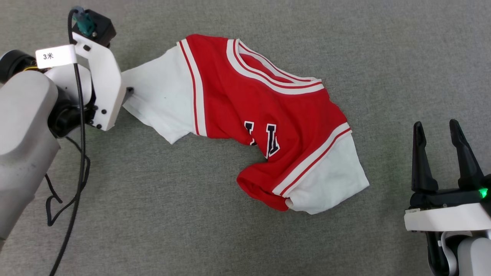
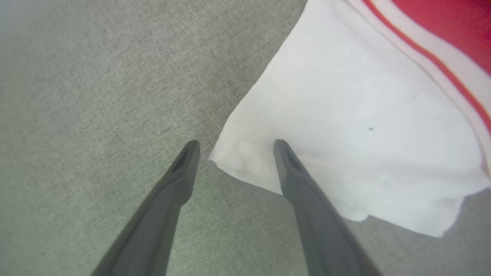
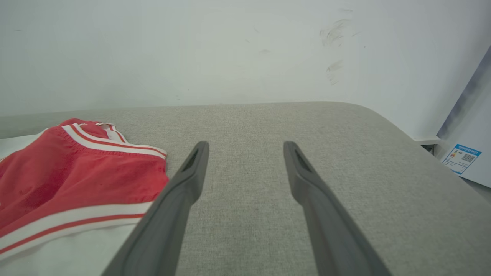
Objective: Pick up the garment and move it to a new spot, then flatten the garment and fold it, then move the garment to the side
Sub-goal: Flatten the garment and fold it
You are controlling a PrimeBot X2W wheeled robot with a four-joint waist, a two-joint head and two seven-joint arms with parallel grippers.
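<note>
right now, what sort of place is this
Probably an indoor test room or lab: a grey fabric-covered table, a scuffed white wall behind it, and a red jersey T-shirt lying crumpled on it.

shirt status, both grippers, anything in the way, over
Left gripper open, straddling white sleeve corner. Right gripper open, apart from shirt. Shirt bunched on grey surface, unfolded. Nothing seen in the way.

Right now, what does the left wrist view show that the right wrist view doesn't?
Left wrist view: the open left gripper at a corner of the white sleeve of the garment, one finger over the cloth, one over the bare grey surface. Right wrist view: the open right gripper beside the red body and striped collar, plus the white wall and a blue-labelled panel. Both: the garment on the grey surface.
</note>
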